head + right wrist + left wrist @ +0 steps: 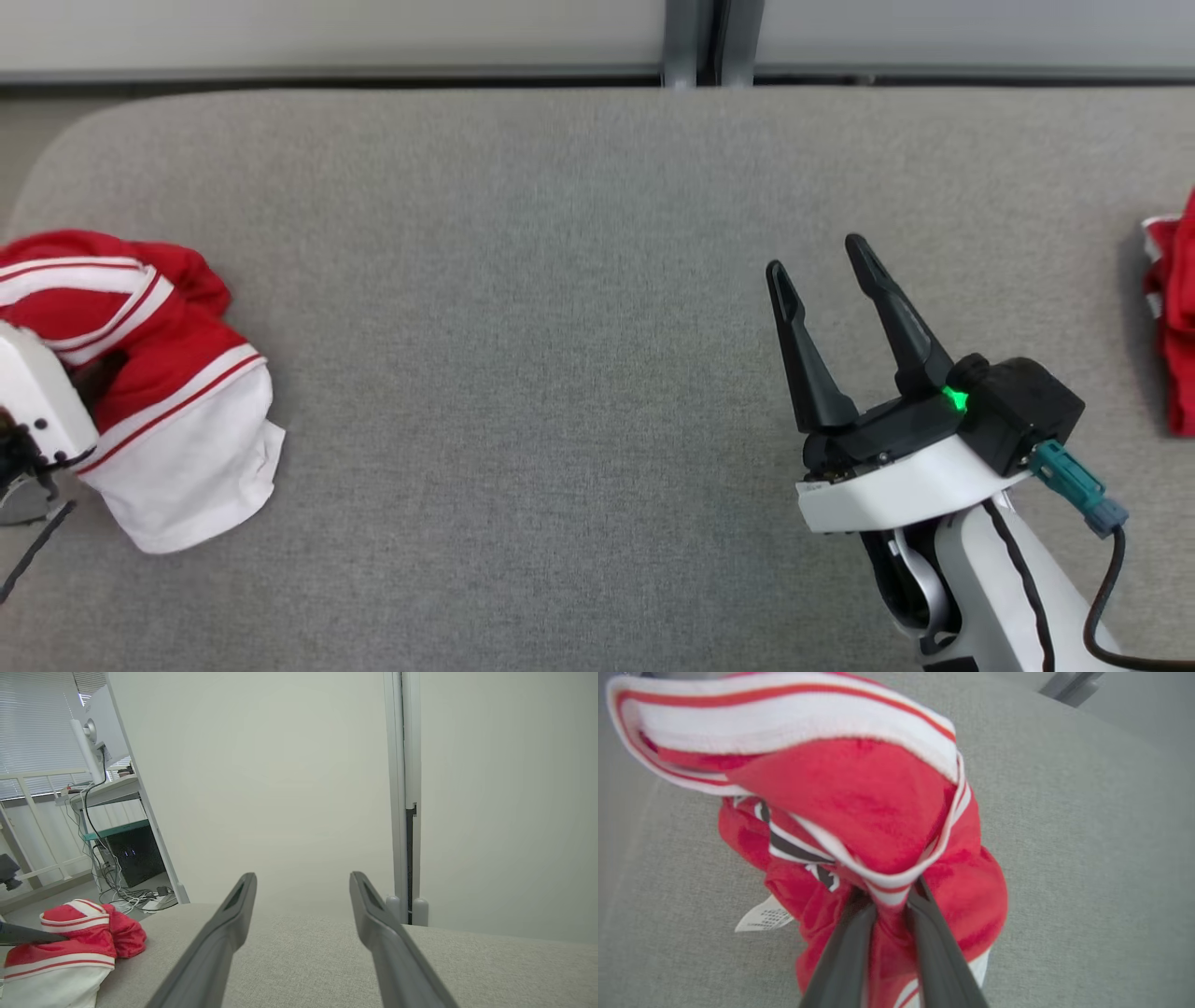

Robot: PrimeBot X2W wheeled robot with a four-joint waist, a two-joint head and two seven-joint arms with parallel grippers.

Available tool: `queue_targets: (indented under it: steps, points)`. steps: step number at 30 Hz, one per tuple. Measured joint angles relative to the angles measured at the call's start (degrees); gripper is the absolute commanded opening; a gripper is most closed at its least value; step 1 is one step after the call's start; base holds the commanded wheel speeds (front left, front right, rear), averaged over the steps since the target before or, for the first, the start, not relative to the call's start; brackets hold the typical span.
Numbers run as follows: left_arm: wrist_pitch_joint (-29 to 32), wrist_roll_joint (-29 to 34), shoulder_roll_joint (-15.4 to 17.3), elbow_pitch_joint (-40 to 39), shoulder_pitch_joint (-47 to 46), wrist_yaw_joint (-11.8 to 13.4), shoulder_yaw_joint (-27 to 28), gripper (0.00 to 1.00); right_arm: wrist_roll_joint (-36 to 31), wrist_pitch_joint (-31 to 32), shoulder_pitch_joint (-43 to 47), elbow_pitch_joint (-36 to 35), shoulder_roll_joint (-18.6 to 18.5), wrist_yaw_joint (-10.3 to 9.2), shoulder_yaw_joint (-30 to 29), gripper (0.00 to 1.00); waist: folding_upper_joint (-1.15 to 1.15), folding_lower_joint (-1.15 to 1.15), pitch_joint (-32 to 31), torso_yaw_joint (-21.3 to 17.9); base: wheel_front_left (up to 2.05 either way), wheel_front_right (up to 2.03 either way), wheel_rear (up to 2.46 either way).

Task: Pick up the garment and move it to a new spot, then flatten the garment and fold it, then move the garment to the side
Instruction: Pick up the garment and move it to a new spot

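The red-and-white garment (177, 373) is lying bunched at the left edge of the grey table (523, 280); the left gripper (889, 896) is pinching its striped trim; the right gripper (822, 254) is hovering, fingers spread, over the table's right half.

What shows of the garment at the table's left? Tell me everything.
The garment is soft red cloth with white striped bands, a white panel and dark markings, crumpled in a heap on the grey table near its left end. The left gripper pinches a striped edge fold.
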Motion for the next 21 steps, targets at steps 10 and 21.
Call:
queue_targets:
  steps: [10, 21]
  points:
    - [-4.26, 0.37, 2.45, -17.74, 0.56, 0.00, -7.78, 0.00, 2.01, 0.00, 3.93, 0.35, 0.23, 0.00, -2.56, 1.00, 0.00, 0.00, -10.13, -1.95, 0.00, 0.00, 0.00]
    - [-5.73, 5.44, -0.98, -34.81, 1.58, 2.00, -14.06, 0.00, 1.71, 0.00, 5.45, -0.76, 0.26, 0.00, -6.17, 1.00, 0.00, 0.00, -12.22, -8.75, 0.00, 0.00, 0.00]
